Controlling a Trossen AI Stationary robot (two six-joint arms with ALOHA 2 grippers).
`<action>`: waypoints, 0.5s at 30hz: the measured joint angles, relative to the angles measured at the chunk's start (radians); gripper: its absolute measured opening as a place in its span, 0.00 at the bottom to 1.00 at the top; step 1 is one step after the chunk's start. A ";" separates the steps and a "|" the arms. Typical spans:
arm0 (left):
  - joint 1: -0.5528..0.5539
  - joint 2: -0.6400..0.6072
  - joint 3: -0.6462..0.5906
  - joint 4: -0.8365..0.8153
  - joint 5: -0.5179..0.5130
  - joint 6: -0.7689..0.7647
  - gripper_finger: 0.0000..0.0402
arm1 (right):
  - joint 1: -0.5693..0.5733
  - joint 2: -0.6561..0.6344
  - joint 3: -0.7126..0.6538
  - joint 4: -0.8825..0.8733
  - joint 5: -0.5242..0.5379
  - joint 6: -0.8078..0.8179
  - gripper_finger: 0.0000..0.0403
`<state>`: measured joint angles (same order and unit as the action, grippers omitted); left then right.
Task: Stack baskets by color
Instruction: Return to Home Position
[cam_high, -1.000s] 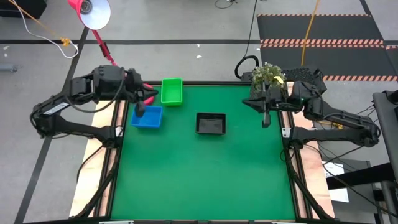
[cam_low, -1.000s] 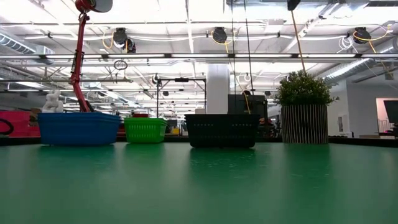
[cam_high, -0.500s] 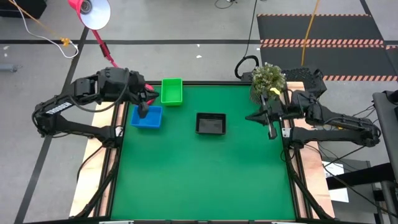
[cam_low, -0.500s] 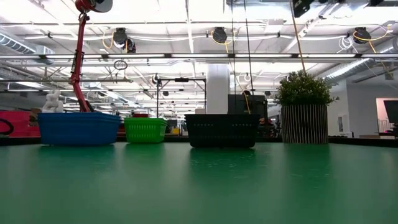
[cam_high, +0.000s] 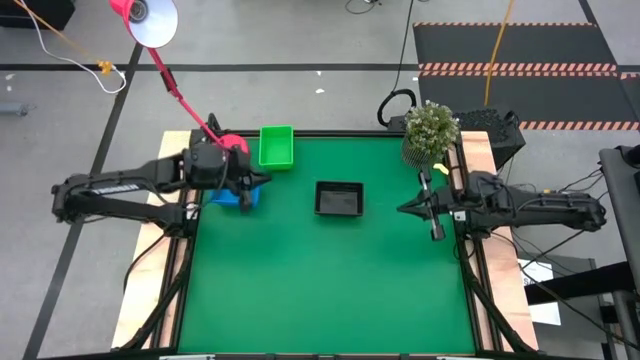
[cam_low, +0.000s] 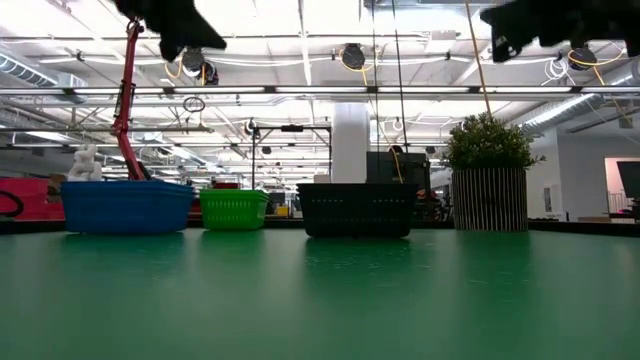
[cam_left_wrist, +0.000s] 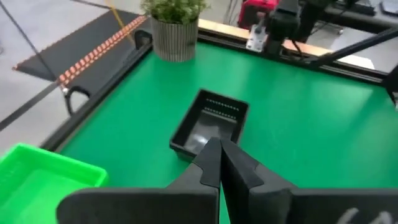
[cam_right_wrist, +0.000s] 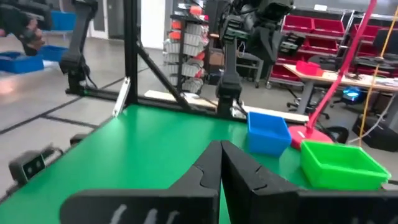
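Left gripper (cam_left_wrist: 219, 152) and right gripper (cam_right_wrist: 220, 152) pull back to the sides of the tabletop (cam_high: 330, 290), sorting apparently done.
Since a second ago the left gripper, fingers together and empty, has come down but is still high over the blue baskets (cam_low: 127, 206) at the tabletop's left edge, while the right gripper, likewise pressed together, has dropped from beside the potted plant (cam_high: 430, 125) to the right edge. The blue baskets, green baskets (cam_high: 276, 147) and black baskets (cam_high: 338, 199) each stand as one nested pile, apart from one another, so only parking seems to remain. No brand or writing is readable.
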<state>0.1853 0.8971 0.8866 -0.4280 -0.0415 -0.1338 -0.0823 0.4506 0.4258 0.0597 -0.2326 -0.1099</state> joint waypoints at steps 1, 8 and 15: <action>-0.001 -0.015 -0.049 0.046 0.012 0.000 0.01 | -0.001 -0.015 -0.019 -0.004 0.000 -0.004 0.00; -0.001 -0.100 -0.313 0.320 0.096 0.011 0.01 | -0.016 -0.111 -0.130 -0.003 -0.004 -0.004 0.00; -0.001 -0.173 -0.474 0.483 0.124 0.001 0.00 | -0.016 -0.177 -0.212 0.014 0.001 -0.010 0.00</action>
<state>0.1844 0.7241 0.4122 0.0551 0.0822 -0.1325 -0.0982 0.2740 0.2142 0.0735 -0.2313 -0.1204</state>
